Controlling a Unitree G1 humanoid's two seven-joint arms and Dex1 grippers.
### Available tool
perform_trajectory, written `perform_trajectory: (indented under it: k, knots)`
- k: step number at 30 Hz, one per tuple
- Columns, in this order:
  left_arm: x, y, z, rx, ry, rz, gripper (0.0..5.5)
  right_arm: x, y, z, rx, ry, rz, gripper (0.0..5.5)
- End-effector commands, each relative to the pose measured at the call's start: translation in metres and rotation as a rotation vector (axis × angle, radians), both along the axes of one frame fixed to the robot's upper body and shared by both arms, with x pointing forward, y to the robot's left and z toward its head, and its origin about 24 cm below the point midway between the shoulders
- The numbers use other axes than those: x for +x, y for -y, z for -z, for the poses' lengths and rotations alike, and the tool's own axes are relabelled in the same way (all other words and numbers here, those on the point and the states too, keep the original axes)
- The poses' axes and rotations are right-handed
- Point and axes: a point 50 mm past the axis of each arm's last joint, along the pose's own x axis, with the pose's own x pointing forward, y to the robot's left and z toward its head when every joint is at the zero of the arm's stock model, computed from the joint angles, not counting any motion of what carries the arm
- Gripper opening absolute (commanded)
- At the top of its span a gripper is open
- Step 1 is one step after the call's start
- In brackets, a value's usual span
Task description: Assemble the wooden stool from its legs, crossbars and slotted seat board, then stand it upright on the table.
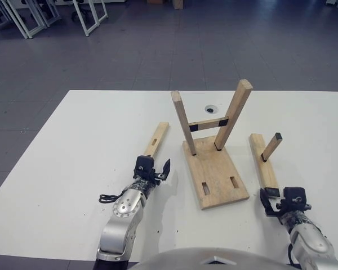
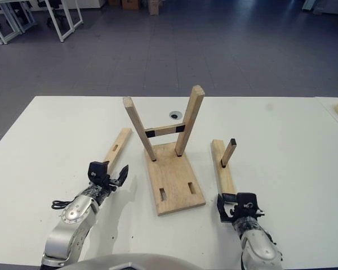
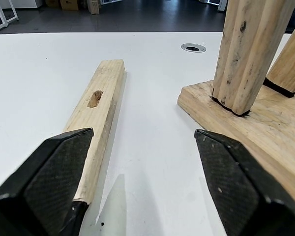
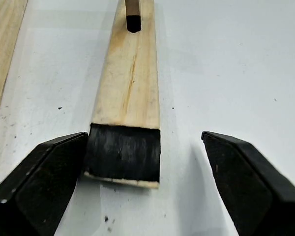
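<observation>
The slotted seat board [image 1: 217, 174] lies flat mid-table. Two legs [image 1: 185, 122] stand in its far slots, joined by a crossbar [image 1: 208, 124]; its two near slots are empty. A loose leg [image 1: 156, 139] lies left of the board. My left gripper [image 1: 156, 170] is open just short of that leg's near end [image 3: 96, 123]. To the right lies another leg [image 1: 263, 161] with a short crossbar [image 1: 271, 146] stuck up from it. My right gripper [image 1: 281, 201] is open at this leg's black-taped near end [image 4: 123, 153], one finger [image 4: 37, 182] touching it.
The white table [image 1: 73, 152] has a round cable hole [image 1: 212, 108] behind the stool. A black cord [image 1: 108, 197] trails beside my left wrist. Grey floor and white frames lie beyond the far edge.
</observation>
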Motion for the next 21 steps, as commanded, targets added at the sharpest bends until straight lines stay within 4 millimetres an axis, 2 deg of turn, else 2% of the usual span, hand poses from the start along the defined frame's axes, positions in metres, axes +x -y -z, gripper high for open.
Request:
perform_trajectory:
  k: [1,8,9,12,14,16,17,19,21]
  knots:
    - [0.004,-0.001,-0.002,0.019,0.007,0.01,3.82,0.015,0.001,0.004,0.035,-0.07,-0.012,3.76]
    - [0.0,-0.003,-0.002,0.016,-0.001,-0.004,3.82,0.021,-0.002,-0.013,0.048,-0.122,-0.085,2.19]
    - [0.0,-0.003,-0.002,0.013,-0.002,-0.007,3.82,0.024,-0.001,-0.014,0.049,-0.123,-0.084,2.03]
    - [0.002,-0.006,-0.002,0.001,-0.005,-0.018,3.82,0.037,0.007,-0.024,0.051,-0.057,-0.04,2.02]
    - [0.004,-0.011,-0.011,-0.136,-0.028,0.071,3.82,0.064,0.019,-0.058,0.062,0.175,0.04,2.02]
    - [0.0,-0.013,-0.03,-0.328,-0.058,0.272,3.82,0.081,0.028,-0.095,0.076,0.418,0.062,2.02]
    - [-0.004,-0.017,-0.046,-0.444,-0.076,0.422,3.82,0.088,0.024,-0.119,0.136,0.563,-0.007,2.02]
    - [-0.012,-0.022,-0.076,-0.594,-0.071,0.651,3.82,0.094,0.011,-0.151,0.312,0.743,-0.142,2.02]
    - [-0.012,-0.029,-0.102,-0.735,-0.034,0.798,3.82,0.086,-0.012,-0.163,0.636,0.783,-0.392,2.02]
